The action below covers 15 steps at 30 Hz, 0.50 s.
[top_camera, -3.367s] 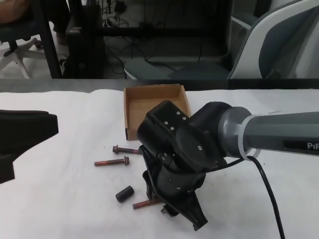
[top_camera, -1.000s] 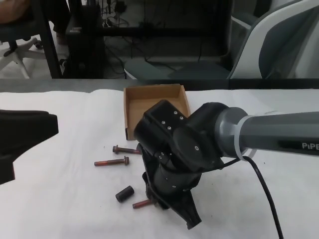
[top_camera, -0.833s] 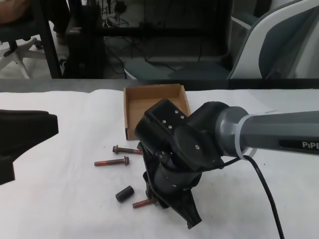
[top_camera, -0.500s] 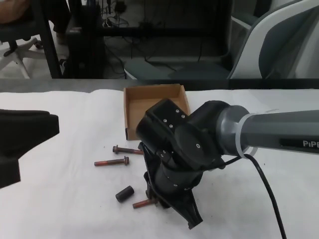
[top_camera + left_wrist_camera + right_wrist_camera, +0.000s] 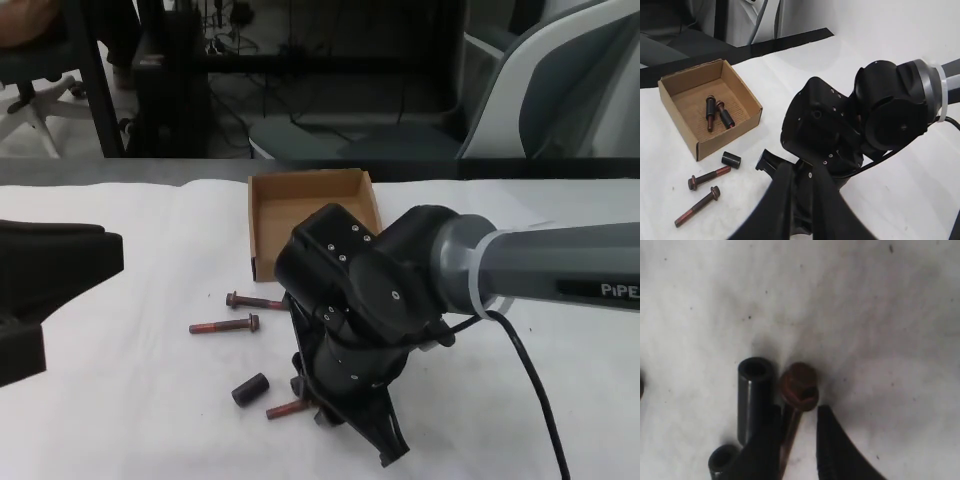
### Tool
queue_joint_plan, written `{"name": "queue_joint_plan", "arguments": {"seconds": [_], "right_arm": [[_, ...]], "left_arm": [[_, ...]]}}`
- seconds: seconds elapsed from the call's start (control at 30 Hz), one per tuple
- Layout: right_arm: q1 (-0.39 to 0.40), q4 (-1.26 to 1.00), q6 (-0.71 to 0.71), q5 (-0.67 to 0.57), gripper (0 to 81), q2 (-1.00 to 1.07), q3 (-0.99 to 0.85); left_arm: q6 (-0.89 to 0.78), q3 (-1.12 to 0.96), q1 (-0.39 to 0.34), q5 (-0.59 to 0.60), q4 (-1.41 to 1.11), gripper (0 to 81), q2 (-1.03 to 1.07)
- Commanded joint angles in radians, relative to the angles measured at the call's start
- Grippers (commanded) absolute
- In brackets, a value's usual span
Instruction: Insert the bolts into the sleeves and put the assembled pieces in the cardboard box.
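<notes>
My right gripper [image 5: 796,440] is open and low over the white cloth, its fingers on either side of a rusty bolt's shank [image 5: 790,432], just behind the hex head [image 5: 799,385]. A black sleeve [image 5: 755,390] lies right beside that head. A second dark sleeve [image 5: 722,460] lies near the shank. The right arm hides this bolt's head, leaving only its shank [image 5: 283,409] showing beside a sleeve [image 5: 251,388]. Two more bolts [image 5: 225,325] [image 5: 250,300] lie farther left. The cardboard box [image 5: 747,95] holds two assembled pieces [image 5: 717,112]. My left gripper [image 5: 60,290] hovers open at the left.
Another loose sleeve [image 5: 731,160] sits just outside the box's near corner. The right arm's cable [image 5: 535,390] trails over the cloth to the right. Chairs and desk legs stand beyond the bench's far edge.
The right gripper has settled a little lower over the bolt, so less of the shank shows. The left gripper has edged slightly rightward.
</notes>
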Motion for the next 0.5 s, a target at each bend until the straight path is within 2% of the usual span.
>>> {"name": "queue_joint_plan", "arguments": {"seconds": [0.0, 0.47], "right_arm": [[-0.004, -0.015, 0.016, -0.023, 25.8, 0.027, -0.001], [-0.017, 0.009, 0.033, -0.080, 25.8, 0.051, -0.001]], "left_arm": [[0.007, 0.000, -0.005, -0.006, -0.014, 15.8, -0.004], [0.007, 0.000, -0.005, -0.006, -0.014, 15.8, -0.004]]}}
